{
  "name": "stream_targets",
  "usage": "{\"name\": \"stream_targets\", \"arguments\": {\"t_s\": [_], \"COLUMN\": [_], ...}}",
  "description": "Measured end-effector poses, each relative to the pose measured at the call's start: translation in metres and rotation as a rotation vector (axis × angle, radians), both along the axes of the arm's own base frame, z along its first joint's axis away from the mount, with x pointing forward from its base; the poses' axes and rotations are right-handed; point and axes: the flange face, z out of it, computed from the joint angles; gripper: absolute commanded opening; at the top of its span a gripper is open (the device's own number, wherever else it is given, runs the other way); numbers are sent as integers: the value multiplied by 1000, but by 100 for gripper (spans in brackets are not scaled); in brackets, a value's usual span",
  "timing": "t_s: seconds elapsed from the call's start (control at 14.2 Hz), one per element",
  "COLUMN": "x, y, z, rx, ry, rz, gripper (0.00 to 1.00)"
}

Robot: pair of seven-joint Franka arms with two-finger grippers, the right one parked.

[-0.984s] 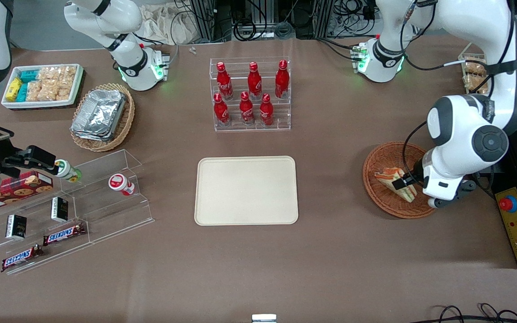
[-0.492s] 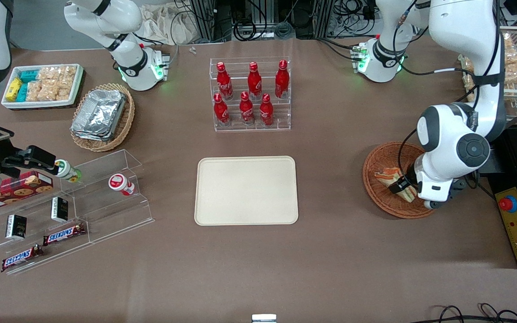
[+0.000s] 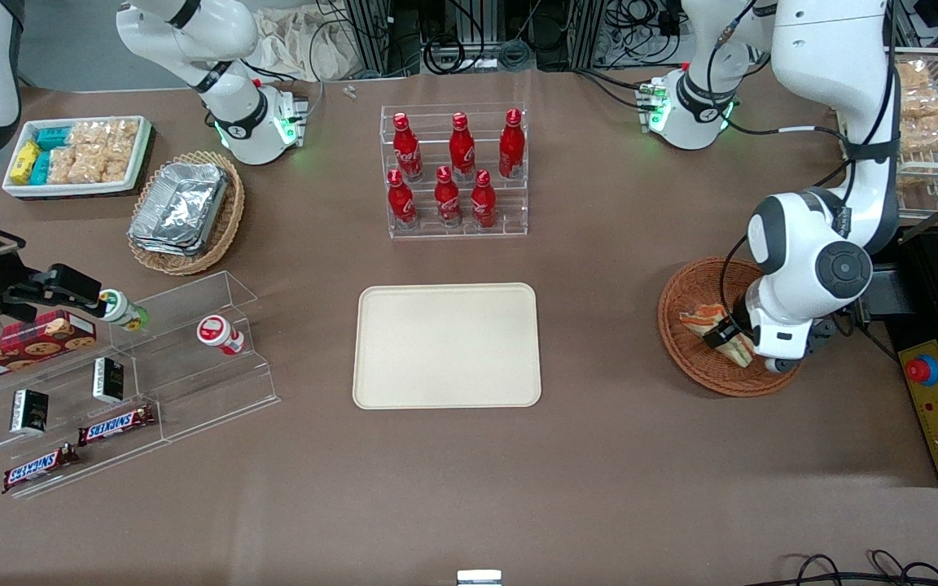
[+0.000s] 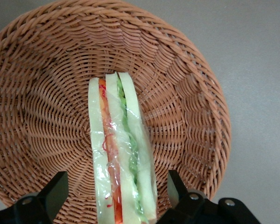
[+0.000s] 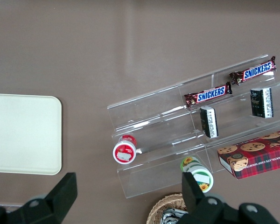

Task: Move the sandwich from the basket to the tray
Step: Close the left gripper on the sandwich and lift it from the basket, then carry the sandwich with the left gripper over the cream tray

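Now lower than a second ago, the gripper is straddling the sandwich in the basket, fingers spread apart.

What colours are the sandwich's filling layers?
Orange-red and green between white bread: the sandwich in the basket shows best in the left wrist view, gripper open around it.

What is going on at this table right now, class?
The working arm's gripper is down in the basket, its fingers open on either side of the sandwich, not yet closed on it. The sandwich stands on edge in the basket. The tray in the middle of the table, toward the parked arm's end from the basket, has nothing on it yet.
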Motion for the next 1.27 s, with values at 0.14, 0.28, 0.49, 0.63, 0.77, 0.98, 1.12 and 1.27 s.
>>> {"name": "stream_targets", "arguments": {"t_s": [0.14, 0.28, 0.49, 0.63, 0.77, 0.98, 1.12, 1.27], "x": [-2, -3, -4, -4, -2, 5, 11, 17], "y": [1, -1, -4, -5, -8, -22, -41, -67], "z": [-4, -11, -18, -17, -11, 21, 57, 93], "rx": [3, -1, -2, -4, -12, -49, -77, -94], "ry": [8, 17, 26, 25, 31, 71, 103, 118], "rz": [2, 12, 16, 16, 12, -8, -27, -59], "gripper": [81, 70, 31, 12, 8, 8, 8, 8]}}
